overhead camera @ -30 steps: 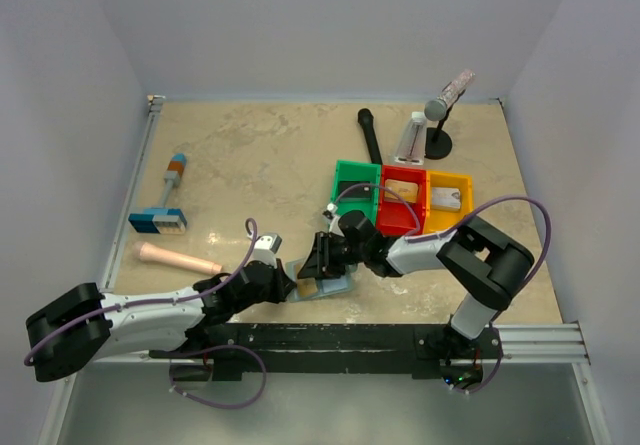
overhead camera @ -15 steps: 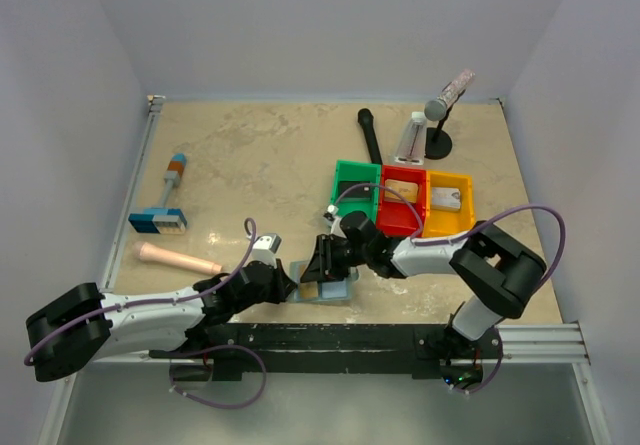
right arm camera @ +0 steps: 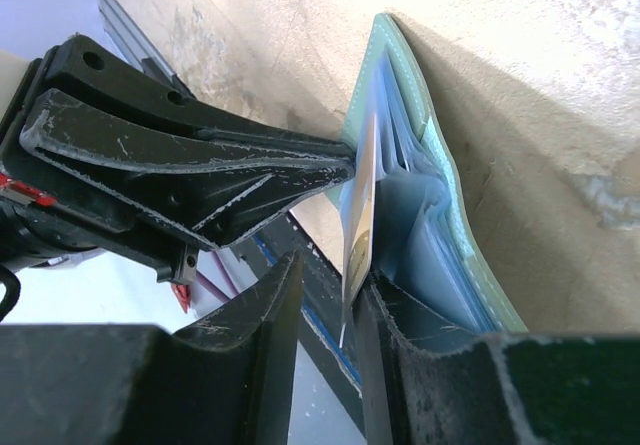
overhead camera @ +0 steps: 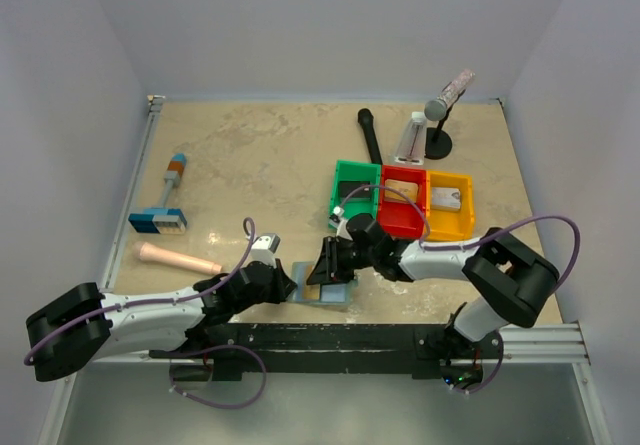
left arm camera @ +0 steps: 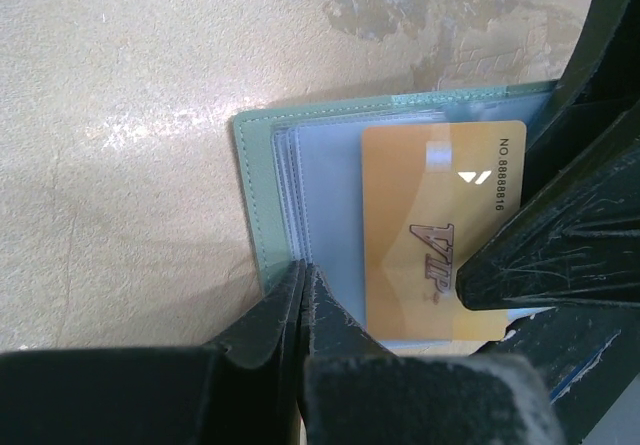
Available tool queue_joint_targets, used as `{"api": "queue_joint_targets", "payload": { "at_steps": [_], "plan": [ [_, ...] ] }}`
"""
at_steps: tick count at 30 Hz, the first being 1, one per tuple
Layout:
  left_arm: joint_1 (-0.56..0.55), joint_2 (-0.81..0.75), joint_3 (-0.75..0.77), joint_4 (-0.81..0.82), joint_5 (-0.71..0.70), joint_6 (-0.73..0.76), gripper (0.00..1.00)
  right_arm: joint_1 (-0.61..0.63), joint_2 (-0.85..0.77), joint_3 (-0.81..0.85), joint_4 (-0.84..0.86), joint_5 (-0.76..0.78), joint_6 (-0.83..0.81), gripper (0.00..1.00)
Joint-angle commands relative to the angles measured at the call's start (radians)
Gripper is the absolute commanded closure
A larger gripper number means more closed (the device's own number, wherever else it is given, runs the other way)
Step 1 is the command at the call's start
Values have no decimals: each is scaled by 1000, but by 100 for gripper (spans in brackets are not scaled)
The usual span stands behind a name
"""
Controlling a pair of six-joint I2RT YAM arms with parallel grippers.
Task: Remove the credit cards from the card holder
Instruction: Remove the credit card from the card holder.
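Note:
The grey-blue card holder [overhead camera: 327, 288] lies open near the table's front edge, with clear sleeves inside; it also shows in the left wrist view [left arm camera: 262, 195] and the right wrist view [right arm camera: 400, 95]. My left gripper [overhead camera: 288, 283] [left arm camera: 303, 275] is shut on the holder's left edge. A tan-orange VIP card [left arm camera: 440, 235] [right arm camera: 358, 210] sticks partly out of a sleeve. My right gripper [overhead camera: 322, 270] [right arm camera: 328, 295] is open, its jaws either side of that card's free edge; the card rests against one finger, with a gap to the other.
Green bin [overhead camera: 341, 175], red bin [overhead camera: 384, 223] and yellow bin [overhead camera: 466, 215] stand in a row behind the holder, each with a flat item inside. A blue-and-orange block tool [overhead camera: 163, 210] and a pale cylinder [overhead camera: 178, 258] lie at left. A stand [overhead camera: 437, 130] is at the back.
My right gripper has slid lower along the holder toward the front edge, and its elbow has swung right. The holder now lies flatter. The left arm has stayed put.

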Motion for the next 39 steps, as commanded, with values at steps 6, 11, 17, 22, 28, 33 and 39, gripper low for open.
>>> {"api": "queue_joint_targets", "payload": {
  "at_steps": [6, 11, 17, 22, 28, 33, 39],
  "plan": [
    [0, 21, -22, -81, -30, -2, 100, -14, -61, -18, 21, 3, -12, 74],
    [-1, 20, -22, -86, -30, 0, 100, -22, -73, -24, 15, 5, -17, 76],
    [-1, 17, -20, -86, -31, 0, 100, -33, -85, -33, 10, 5, -21, 78],
    [-1, 10, -22, -90, -34, 0, 100, -39, -90, -41, 9, 8, -23, 81],
    [0, -6, -27, -98, -37, -3, 100, -47, -105, -45, -10, 16, -32, 90],
    [-1, -39, -28, -110, -37, -5, 100, -53, -131, -45, -43, 26, -46, 100],
    [-1, -118, -20, -150, -52, -2, 100, -53, -211, -10, -215, 82, -104, 100]
  ]
}}
